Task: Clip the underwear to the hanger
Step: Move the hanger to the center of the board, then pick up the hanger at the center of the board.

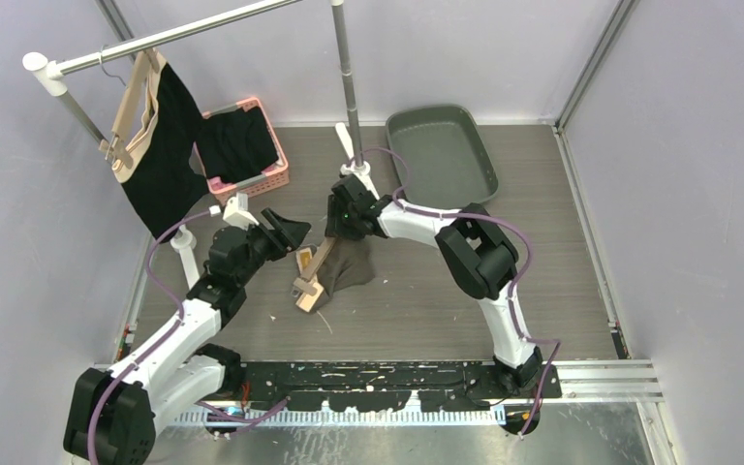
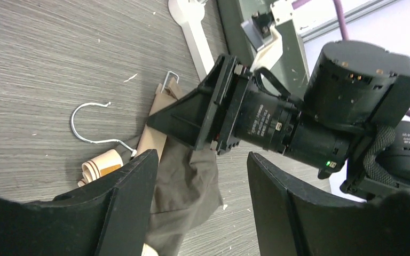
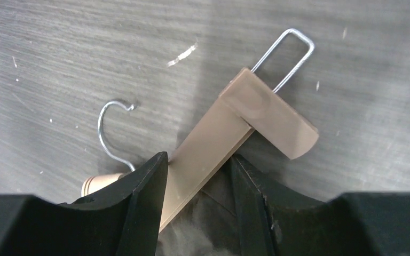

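Note:
A wooden hanger (image 1: 308,281) with a wire hook (image 3: 109,128) and an end clip (image 3: 269,117) lies flat on the table. The olive-brown underwear (image 1: 351,269) lies against its bar (image 3: 213,133). My right gripper (image 3: 198,160) points down at the bar's upper end. Its jaws are part open across the bar and the edge of the underwear (image 3: 213,224). My left gripper (image 2: 203,160) hovers open just left of it, above the underwear (image 2: 184,186), with nothing between its fingers. In the top view the left gripper (image 1: 291,231) and the right gripper (image 1: 341,228) stand close together.
A clothes rack crosses the back left, with a hanger and a black garment (image 1: 160,145) on it. One rack post (image 1: 347,87) stands just behind the right gripper. A pink basket (image 1: 273,176) of dark clothes and a grey tray (image 1: 441,150) sit at the back.

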You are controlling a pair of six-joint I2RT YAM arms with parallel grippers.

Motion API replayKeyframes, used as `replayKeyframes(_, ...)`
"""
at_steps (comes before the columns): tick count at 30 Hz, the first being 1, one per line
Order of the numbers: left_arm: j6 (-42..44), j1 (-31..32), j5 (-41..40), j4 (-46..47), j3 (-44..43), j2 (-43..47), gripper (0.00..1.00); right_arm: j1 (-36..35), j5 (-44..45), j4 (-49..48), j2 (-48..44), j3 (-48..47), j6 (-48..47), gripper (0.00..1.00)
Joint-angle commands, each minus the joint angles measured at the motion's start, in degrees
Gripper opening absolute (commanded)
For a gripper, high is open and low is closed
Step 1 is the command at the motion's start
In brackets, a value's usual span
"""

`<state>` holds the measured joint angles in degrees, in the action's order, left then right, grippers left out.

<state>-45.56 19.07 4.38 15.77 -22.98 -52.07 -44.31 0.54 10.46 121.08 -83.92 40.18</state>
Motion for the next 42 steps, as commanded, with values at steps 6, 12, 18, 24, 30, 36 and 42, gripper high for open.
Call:
replayKeyframes(6, 1.2, 0.0, -2.4, 0.6, -1.0, 1.3, 0.64, 0.0, 6.8, 8.8, 4.7, -16.3, -13.1, 0.56)
replayKeyframes(12, 1.3, -0.1, -3.8, -0.4, -1.5, 2.2, 0.66, -0.1, 6.4, 17.5, 5.4, -20.4, -8.0, 0.57)
replayKeyframes(18, 1.2, -1.1, -2.4, -1.0, -3.2, 1.6, 0.76, -1.0, 7.0, 16.5, 1.3, -15.0, -3.5, 0.62)
replayKeyframes(24, 0.2, -1.8, 0.0, 1.0, -3.4, 1.1, 0.92, -2.5, 8.4, 14.2, -0.6, -11.9, -1.9, 0.63)
replayKeyframes(30, -0.3, -2.4, 1.2, 1.8, -3.0, 1.5, 0.98, -4.6, 9.8, 18.6, 2.7, -17.9, 0.5, 0.62)
replayKeyframes(36, -0.7, -2.9, 1.5, 1.1, -2.7, 2.1, 0.98, -5.1, 10.4, 22.5, 5.0, -20.2, 5.1, 0.62)
replayKeyframes(42, -2.4, -3.8, 4.7, 1.4, -2.6, 1.0, 0.99, -6.0, 15.4, 25.4, 4.8, -20.4, 6.8, 0.62)
